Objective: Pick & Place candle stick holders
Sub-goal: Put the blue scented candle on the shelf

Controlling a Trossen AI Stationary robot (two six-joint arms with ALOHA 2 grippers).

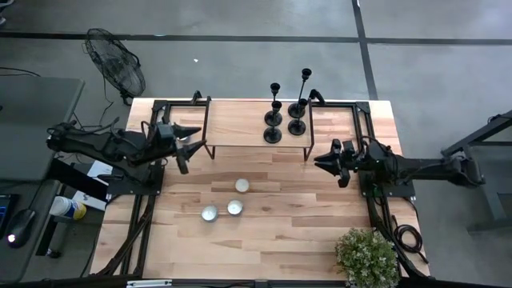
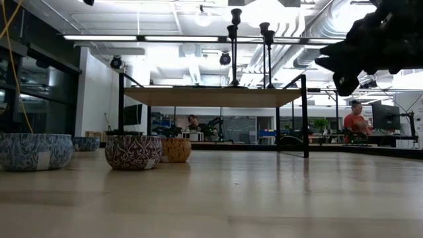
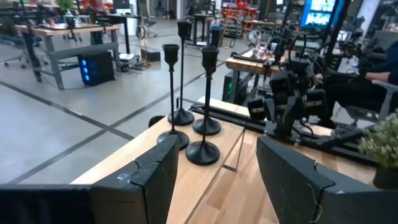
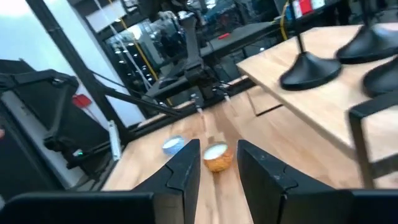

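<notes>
Four candle stick holders [image 1: 286, 112] stand bunched at the right end of the raised shelf [image 1: 240, 124] on the bench [image 1: 264, 232], bases nearly touching, while three small bowls [image 1: 226, 202] sit on the bench in front of the shelf. My left fingers [image 1: 190, 142] hang part open and empty off the shelf's left end; my right fingers [image 1: 326, 161], part open and empty, hover off its right end. Reaching into that cluster, I judge a finger could clip a neighbouring stem and topple these top-heavy holders.

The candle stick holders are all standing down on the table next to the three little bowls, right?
No. The candle stick holders stand up on the raised wooden shelf, not down on the table by the three bowls. The high view shows it.
</notes>
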